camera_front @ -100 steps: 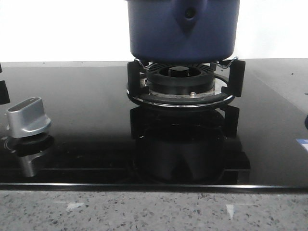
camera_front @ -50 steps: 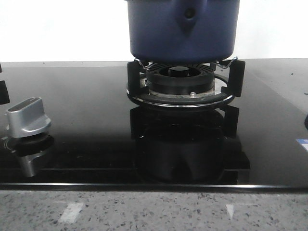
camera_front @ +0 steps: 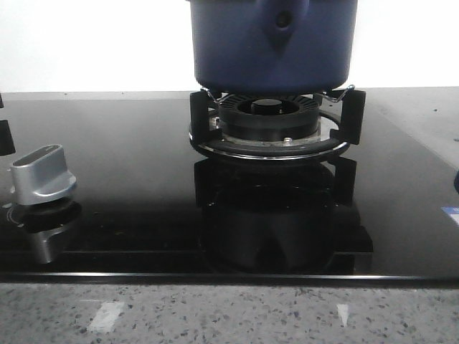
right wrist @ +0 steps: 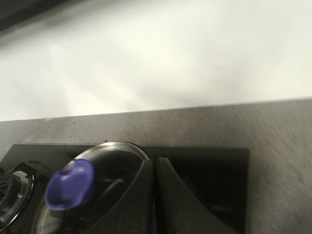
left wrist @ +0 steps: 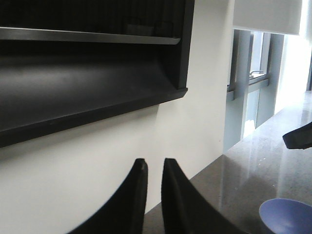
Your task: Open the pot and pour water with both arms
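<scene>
The dark-blue pot [camera_front: 272,43] stands on the burner grate [camera_front: 269,132] at the back middle of the black cooktop; its top is cut off by the frame, so any water inside is hidden. A glass lid [right wrist: 117,153] with a blue knob [right wrist: 70,185] shows blurred over the cooktop, at my right gripper [right wrist: 154,163]. That gripper is nearly shut, and seems to hold the lid by its rim. My left gripper [left wrist: 155,163] is raised toward the white wall, shut to a thin slit and empty. Neither gripper shows in the front view.
A silver stove knob [camera_front: 43,175] sits at the cooktop's left. A speckled counter edge [camera_front: 229,312] runs along the front. A dark range hood [left wrist: 87,73] hangs overhead. A round blue shape [left wrist: 285,217] rests on the counter; I cannot tell what it is.
The pot and stove have not moved. A dark shape at the front view's right edge has not moved either.
</scene>
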`<control>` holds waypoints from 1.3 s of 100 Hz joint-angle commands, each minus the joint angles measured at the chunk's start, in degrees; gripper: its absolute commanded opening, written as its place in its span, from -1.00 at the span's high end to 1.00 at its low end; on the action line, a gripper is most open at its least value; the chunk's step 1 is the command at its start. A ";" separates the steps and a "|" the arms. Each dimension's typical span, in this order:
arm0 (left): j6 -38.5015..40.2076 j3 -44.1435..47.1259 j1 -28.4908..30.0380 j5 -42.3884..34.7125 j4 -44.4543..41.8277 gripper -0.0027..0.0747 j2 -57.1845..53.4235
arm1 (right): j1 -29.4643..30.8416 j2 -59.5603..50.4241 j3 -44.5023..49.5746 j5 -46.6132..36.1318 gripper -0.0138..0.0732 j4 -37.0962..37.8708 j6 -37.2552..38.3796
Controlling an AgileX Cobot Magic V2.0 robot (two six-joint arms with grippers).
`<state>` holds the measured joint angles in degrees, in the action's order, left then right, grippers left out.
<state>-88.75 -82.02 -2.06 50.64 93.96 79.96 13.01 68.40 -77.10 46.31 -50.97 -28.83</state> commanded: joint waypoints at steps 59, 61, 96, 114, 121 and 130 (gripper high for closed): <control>-7.06 38.89 -2.04 -32.25 -0.63 0.98 -33.93 | -13.18 -28.56 37.45 -28.80 0.79 -27.30 -44.11; -7.06 40.57 -2.63 -31.98 -0.63 0.98 -35.26 | -13.18 -29.83 38.79 -29.00 0.79 -27.30 -44.11; -7.06 61.14 -4.06 -42.64 1.92 0.98 -59.57 | -13.18 -48.39 57.50 -32.44 0.79 -28.69 -44.11; -7.06 63.67 -4.06 -42.26 3.41 0.98 -64.39 | -13.18 -50.59 61.10 -33.75 0.79 -28.69 -44.11; -7.06 63.70 -4.06 -42.26 3.52 0.98 -64.52 | -13.18 -50.59 61.49 -33.75 0.79 -28.69 -44.11; -7.06 63.70 -4.06 -42.26 3.52 0.98 -64.52 | -13.18 -50.59 61.88 -33.75 0.79 -28.69 -44.11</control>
<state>-95.78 -16.84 -5.59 7.97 96.10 14.98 -0.18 17.62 -14.05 13.91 -78.21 -72.45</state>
